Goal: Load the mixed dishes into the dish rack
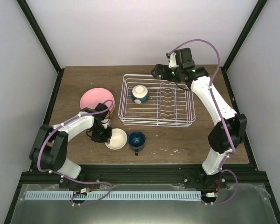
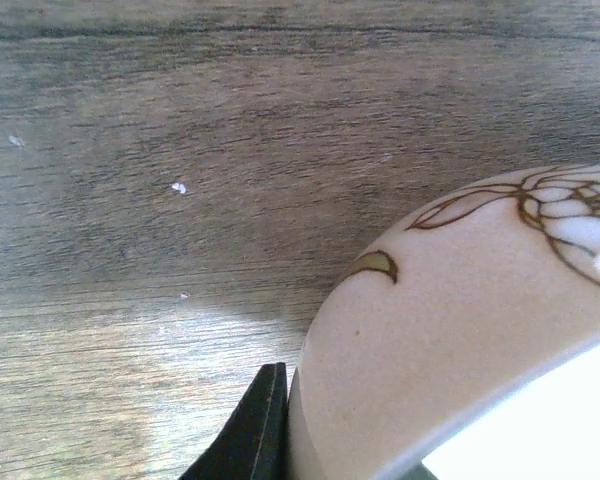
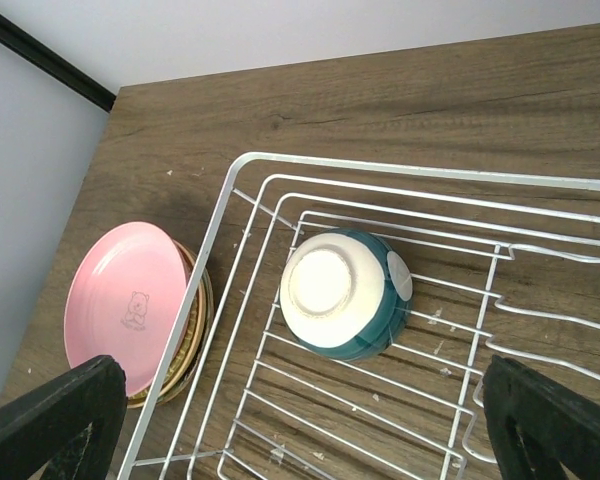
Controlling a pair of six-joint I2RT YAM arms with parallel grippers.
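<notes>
The white wire dish rack stands mid-table. The white-and-blue bowl lies upside down in its left part, also in the right wrist view. The pink plate rests on the tan-yellow plate left of the rack. The cream bowl and the dark blue mug stand in front of the rack. My left gripper is at the cream bowl's left rim. One black finger presses on its outer wall; the other finger is hidden. My right gripper is open and empty above the middle of the rack's far edge.
The rack's upright plate prongs fill its right half. In the right wrist view the rack's rim runs close beside the pink plate and the tan-yellow plate. Black frame posts stand at the table's back corners.
</notes>
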